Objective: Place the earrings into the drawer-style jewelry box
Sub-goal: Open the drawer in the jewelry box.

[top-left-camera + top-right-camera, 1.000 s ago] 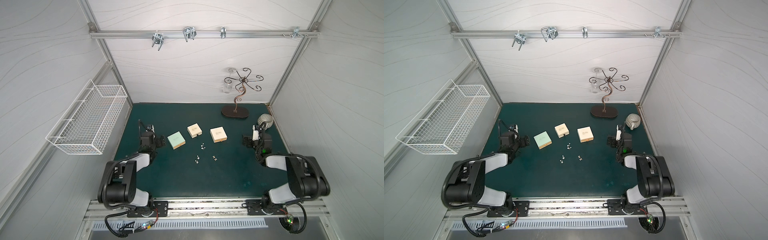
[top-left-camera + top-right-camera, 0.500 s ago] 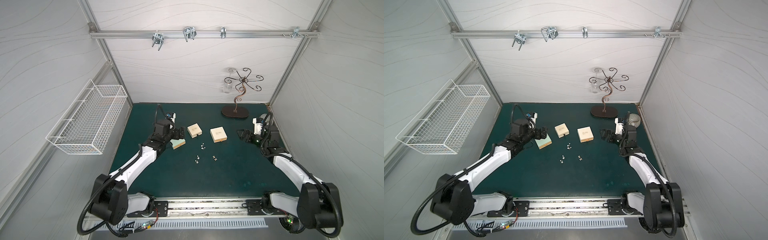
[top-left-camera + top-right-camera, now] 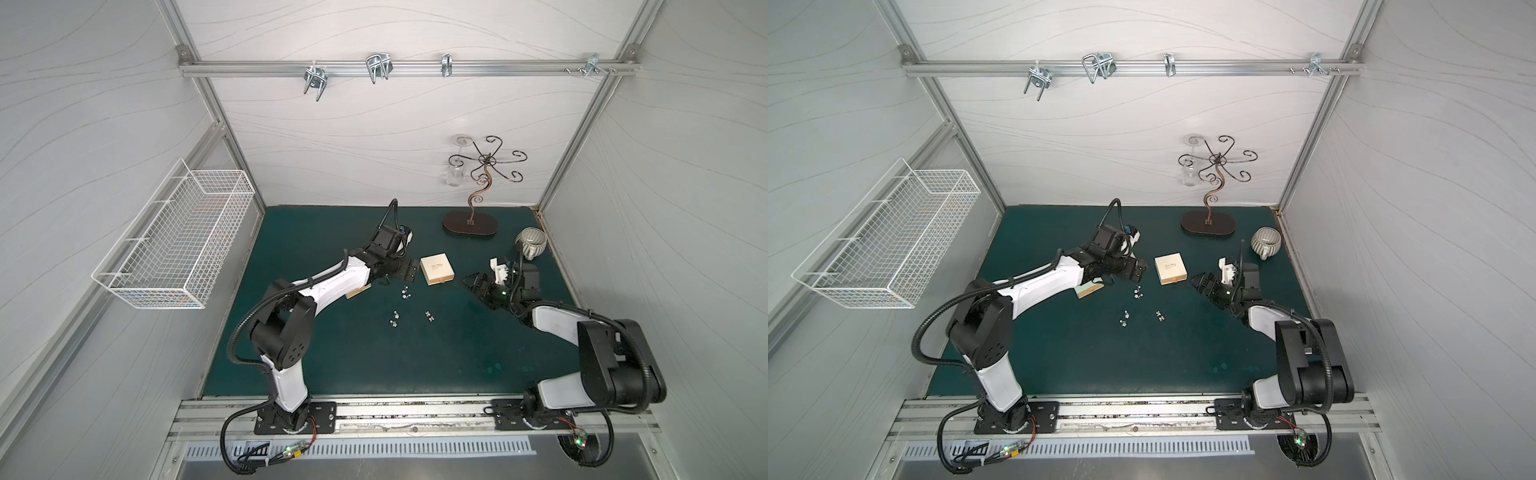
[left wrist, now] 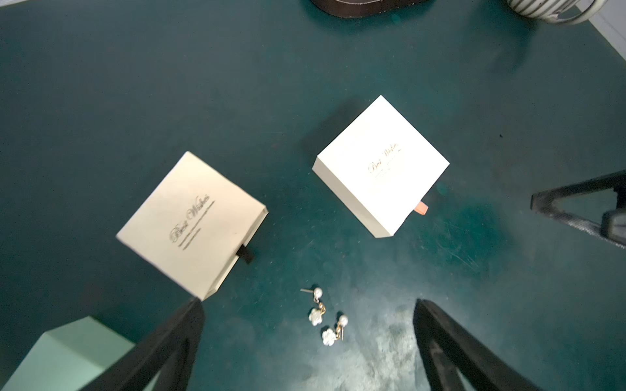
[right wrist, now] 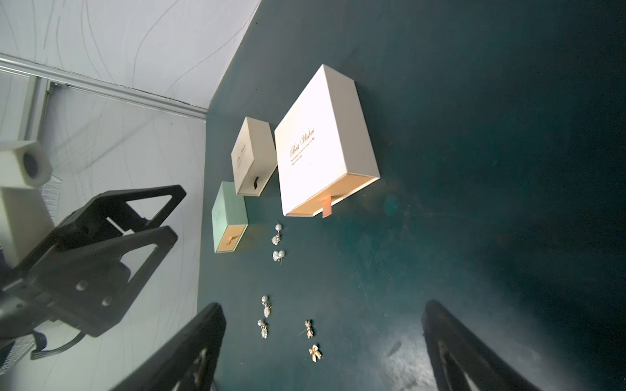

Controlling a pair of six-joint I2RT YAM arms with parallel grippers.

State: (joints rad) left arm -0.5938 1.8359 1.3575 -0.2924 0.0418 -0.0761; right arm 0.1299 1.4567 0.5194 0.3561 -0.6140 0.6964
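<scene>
A dark teal mat [image 4: 169,84], a white box [image 4: 381,166] lettered in gold script, a cream box [image 4: 191,225] tabbed in black, a mint-green box [image 4: 61,359] and pearl-white, gold-trimmed earrings [image 4: 315,316] are seen.

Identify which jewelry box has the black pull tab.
The cream middle box, sitting between the mint-green box and the white box, both of which have orange tabs.
</scene>
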